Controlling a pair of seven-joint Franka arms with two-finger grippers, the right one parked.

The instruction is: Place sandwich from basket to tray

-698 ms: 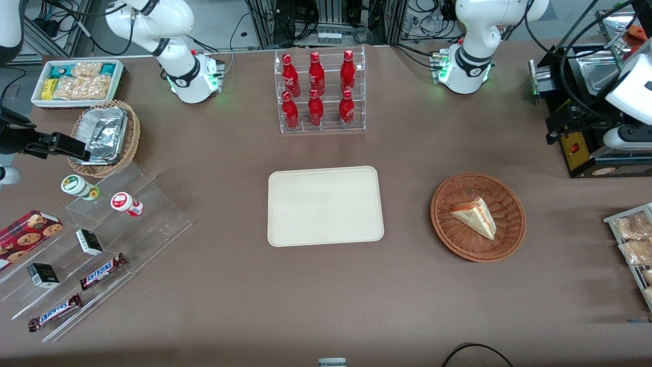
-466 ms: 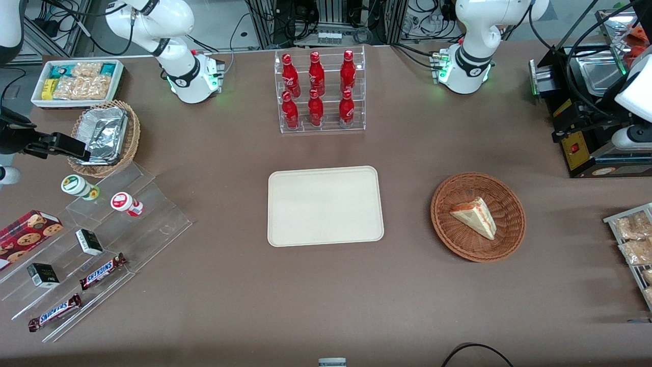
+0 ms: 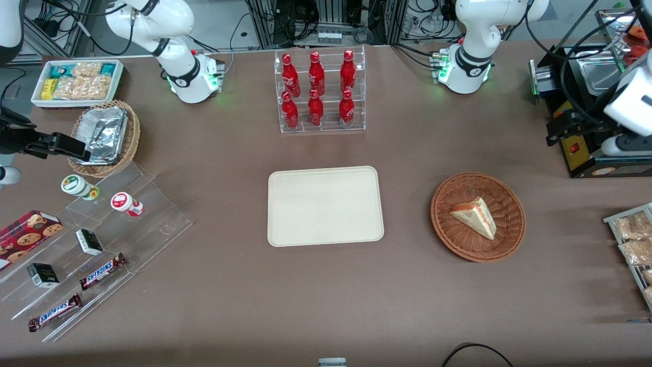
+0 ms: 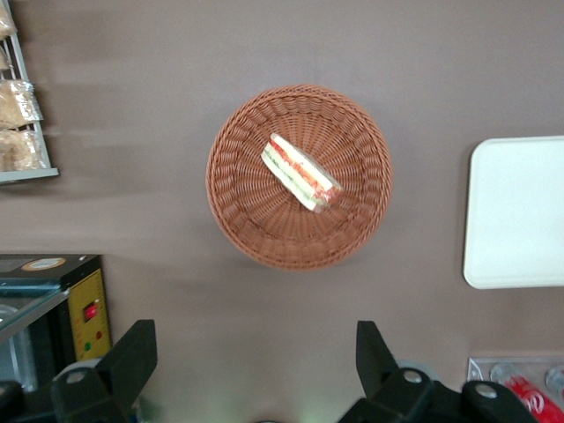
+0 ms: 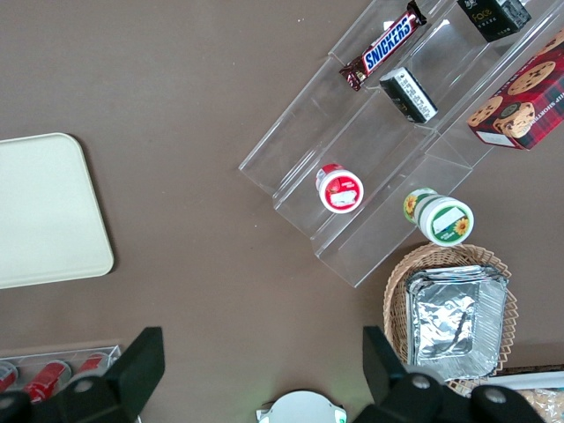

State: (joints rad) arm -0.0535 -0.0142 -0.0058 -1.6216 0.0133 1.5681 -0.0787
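Wicker basket (image 3: 478, 216) holds the sandwich (image 3: 474, 216), wedge lying flat, untouched. Cream tray (image 3: 325, 206) sits bare mid-bench, well apart from the basket toward the parked arm's end. Left gripper (image 4: 256, 352) hovers high above the bench near the working arm's end, jaws spread wide, holding nothing. Judgement: nothing done yet; descent, grasp, carry and release all remain.

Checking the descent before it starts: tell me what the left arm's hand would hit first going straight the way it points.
The hand is open, pointing down, high above the table. Straight on, it would likely reach bare table just beside the basket, not the sandwich; depth is uncertain.
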